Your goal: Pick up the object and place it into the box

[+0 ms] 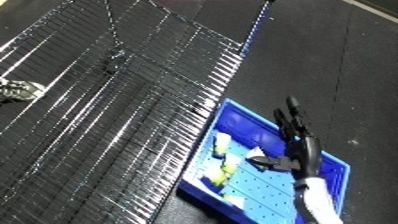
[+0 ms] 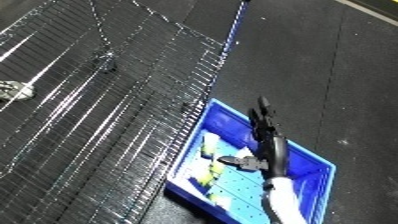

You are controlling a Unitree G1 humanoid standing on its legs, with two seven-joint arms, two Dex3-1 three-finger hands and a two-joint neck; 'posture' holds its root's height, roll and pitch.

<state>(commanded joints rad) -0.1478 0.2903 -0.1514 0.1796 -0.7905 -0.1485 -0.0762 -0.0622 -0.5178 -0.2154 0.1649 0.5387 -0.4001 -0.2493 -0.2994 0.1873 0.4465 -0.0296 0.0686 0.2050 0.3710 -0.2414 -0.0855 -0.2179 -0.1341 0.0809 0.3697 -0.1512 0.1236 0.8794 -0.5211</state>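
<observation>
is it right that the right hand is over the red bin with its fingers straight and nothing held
Not quite: the bin is blue, not red, as the left eye view shows. The rest stands: the right hand is over it with fingers straight and nothing held.

surface: I see a black wire mesh rack filling the left and centre of the frame, running diagonally from top to lower left
rack edge: its right rim slants from upper centre down to bottom centre
floor: dark floor across the right of the frame
stripe: pale line crossing the upper right corner
glare: I get bright glints along the wires
</observation>
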